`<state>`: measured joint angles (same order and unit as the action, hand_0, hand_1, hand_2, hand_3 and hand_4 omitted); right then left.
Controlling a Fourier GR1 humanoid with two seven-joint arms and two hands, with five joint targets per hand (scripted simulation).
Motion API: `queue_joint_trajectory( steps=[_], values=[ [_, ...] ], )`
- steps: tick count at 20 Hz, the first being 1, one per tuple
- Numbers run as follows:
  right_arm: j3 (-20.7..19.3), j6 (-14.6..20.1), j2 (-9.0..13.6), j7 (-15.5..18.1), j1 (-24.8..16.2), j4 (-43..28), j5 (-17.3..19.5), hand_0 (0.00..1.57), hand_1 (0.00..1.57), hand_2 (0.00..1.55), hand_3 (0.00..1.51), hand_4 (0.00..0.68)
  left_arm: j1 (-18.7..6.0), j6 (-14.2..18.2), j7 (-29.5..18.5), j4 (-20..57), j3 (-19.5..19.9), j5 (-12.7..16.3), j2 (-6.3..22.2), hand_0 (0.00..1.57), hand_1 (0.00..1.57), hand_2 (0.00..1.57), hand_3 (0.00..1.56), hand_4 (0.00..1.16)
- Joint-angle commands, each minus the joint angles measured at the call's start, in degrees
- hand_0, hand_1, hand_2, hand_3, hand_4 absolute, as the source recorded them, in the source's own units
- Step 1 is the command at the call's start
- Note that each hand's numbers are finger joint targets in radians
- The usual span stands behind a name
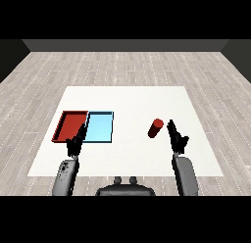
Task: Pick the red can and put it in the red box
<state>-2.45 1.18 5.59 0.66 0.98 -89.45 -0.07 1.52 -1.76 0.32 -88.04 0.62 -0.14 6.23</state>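
red can [155, 128] tilted, beside right hand [177, 138]

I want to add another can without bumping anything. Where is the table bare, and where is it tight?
Bare: the broad strip of white table behind the trays, and the patch between the light blue tray and the red can. Tight: around the can, with the right hand close beside it, and by the red tray, where the left hand overlaps the trays' near edge.

Red can [155, 128] – tilted, on white table [132, 97], red tray [70, 125] well apart
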Motion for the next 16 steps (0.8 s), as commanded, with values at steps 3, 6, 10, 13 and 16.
queue_joint_trajectory(
  steps=[3, 6, 10, 13, 16],
  values=[
    [-9.2, -11.5, 8.9, 3.5, -0.3, 3.6, -9.3, 0.00, 0.00, 0.00, 0.00, 0.000, -0.9, -0.1, -0.8, -1.1, -0.1, -0.2, -0.7, 0.00, 0.00, 0.00, 0.00, 0.00],
    [-17.1, -19.6, 17.6, 5.6, 3.1, 12.3, -15.6, 0.00, 0.00, 0.00, 0.00, 0.000, -3.3, -1.2, -1.5, -0.7, 0.4, 1.5, -0.8, 0.00, 0.00, 0.00, 0.00, 0.00],
    [-15.7, -24.0, 13.6, 19.7, 0.2, 7.1, -17.3, 0.00, 0.00, 0.00, 0.00, 0.000, -2.4, -0.5, -20.8, -6.4, 0.5, 2.6, -5.0, 0.00, 0.00, 0.00, 0.00, 0.00],
    [-20.4, -29.5, 19.3, 19.5, 4.3, 14.2, -21.7, 0.00, 0.00, 0.00, 0.00, 0.000, -3.5, -2.1, -25.5, -2.7, 3.5, 3.3, -2.9, 0.00, 0.00, 0.00, 0.00, 0.00],
    [-20.6, -32.1, 19.4, 23.8, 1.5, 16.4, -19.2, 0.00, 0.00, 0.00, 0.00, 0.000, -2.8, -1.6, -29.0, 0.1, 1.6, 2.2, -5.3, 0.00, 0.00, 0.00, 0.00, 0.00]
  ],
)
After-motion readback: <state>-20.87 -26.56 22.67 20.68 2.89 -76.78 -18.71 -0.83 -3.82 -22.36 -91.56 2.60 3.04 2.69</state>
